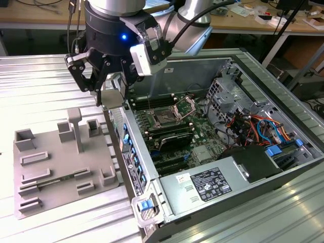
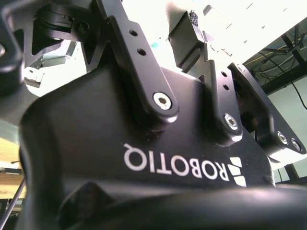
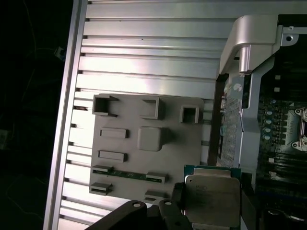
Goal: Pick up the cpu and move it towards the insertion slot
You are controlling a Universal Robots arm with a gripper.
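Observation:
The cpu (image 1: 114,98) is a flat silvery square chip, held in the air with my gripper (image 1: 112,94) shut on its edges. It hangs over the open computer case's near wall (image 1: 132,152), between the grey tray and the motherboard. In the first wrist view the cpu (image 3: 211,200) shows its metal top and thin rim, with a dark finger (image 3: 169,214) against its side. The insertion slot (image 1: 164,119), a square socket with a dark centre and its silver frame raised, lies on the motherboard toward the exterior view's right of the gripper. The same insertion slot (image 3: 299,128) appears at the edge of the first wrist view.
A grey plastic tray (image 1: 61,167) with raised blocks lies on the ribbed metal table (image 1: 35,81), also seen as the tray (image 3: 148,139). Inside the case are long black memory slots (image 1: 174,137), a power supply (image 1: 207,183), a drive cage (image 1: 223,93) and coloured cables (image 1: 258,126).

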